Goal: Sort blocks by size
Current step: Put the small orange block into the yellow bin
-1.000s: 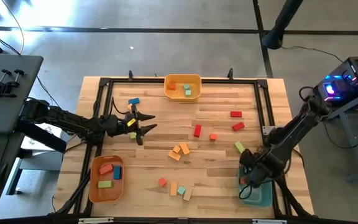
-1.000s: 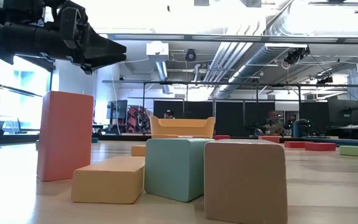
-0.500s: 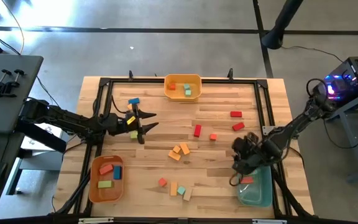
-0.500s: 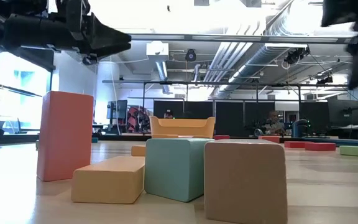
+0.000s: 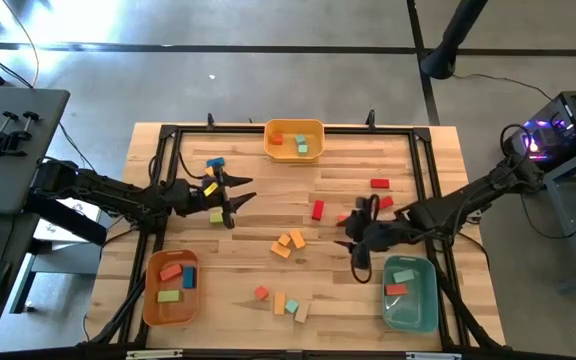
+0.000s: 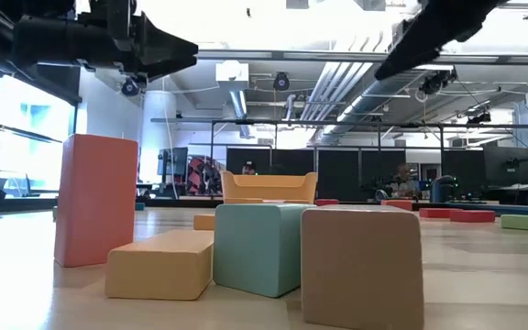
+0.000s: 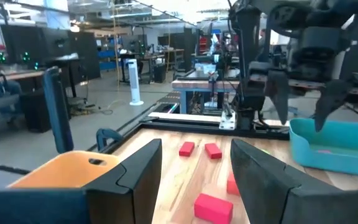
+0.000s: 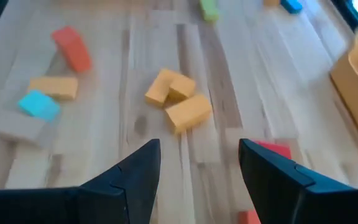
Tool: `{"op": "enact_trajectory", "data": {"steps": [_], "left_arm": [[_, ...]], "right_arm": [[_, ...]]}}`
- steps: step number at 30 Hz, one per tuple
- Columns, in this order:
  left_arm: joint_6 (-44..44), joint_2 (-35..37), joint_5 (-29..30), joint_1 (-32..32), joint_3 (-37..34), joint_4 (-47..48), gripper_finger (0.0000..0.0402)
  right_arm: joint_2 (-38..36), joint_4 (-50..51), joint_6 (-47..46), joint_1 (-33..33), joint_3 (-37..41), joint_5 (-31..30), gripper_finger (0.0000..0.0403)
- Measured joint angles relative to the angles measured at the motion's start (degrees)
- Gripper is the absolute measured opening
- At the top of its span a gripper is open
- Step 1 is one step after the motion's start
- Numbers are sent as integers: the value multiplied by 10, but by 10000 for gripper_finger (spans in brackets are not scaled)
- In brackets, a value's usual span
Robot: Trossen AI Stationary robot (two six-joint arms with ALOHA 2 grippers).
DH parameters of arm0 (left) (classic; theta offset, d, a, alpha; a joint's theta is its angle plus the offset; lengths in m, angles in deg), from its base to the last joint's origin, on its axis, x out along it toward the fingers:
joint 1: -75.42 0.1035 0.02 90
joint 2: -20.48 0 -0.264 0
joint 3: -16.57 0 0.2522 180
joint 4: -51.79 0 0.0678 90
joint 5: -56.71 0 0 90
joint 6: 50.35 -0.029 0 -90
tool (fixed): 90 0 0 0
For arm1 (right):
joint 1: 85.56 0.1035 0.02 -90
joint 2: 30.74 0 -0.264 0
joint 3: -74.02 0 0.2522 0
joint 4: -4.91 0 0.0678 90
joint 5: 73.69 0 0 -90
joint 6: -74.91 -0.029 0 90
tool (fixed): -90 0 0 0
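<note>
Your right gripper (image 5: 358, 232) has swung away from the teal bin (image 5: 411, 305) at the table's (image 5: 408, 160) near right corner and now hangs over the middle of the table, fingers spread and empty, as the right wrist view shows with bare wood between them. A second ago it was down at that bin; a red block (image 5: 396, 289) lies inside it now, so judge that drop as done and this as the reach for the next piece. The nearest candidates are the cluster of orange blocks (image 5: 289, 243) just ahead of it, the small orange cube (image 5: 343, 220) beside it and the red bar (image 5: 317, 209) a little farther on. Your left gripper (image 5: 230, 198) has hardly moved: it hovers over the table's left side with its fingers apart, holding nothing, near a green block (image 5: 215, 216) and a blue block (image 5: 215, 162). Many blocks remain loose, including the group near the front edge (image 5: 286, 303), so the sorting is well short of finished. Pick your next target by which bin its size belongs to.
</note>
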Motion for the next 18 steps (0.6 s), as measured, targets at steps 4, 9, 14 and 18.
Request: {"op": "enact_trajectory", "data": {"steps": [4, 9, 14, 18], "left_arm": [[5, -6, 0, -5, 0, 27, 177], [9, -41, 9, -17, 0, 38, 177], [35, -90, 10, -34, 0, 22, 177], [39, -126, 28, -37, 12, 24, 177]], "right_arm": [[0, 35, 23, -21, 1, 23, 213], [-2, 3, 29, -55, 41, 31, 213], [-1, -152, -20, -98, 193, 122, 213], [1, -345, -34, -119, 266, 128, 213]]}}
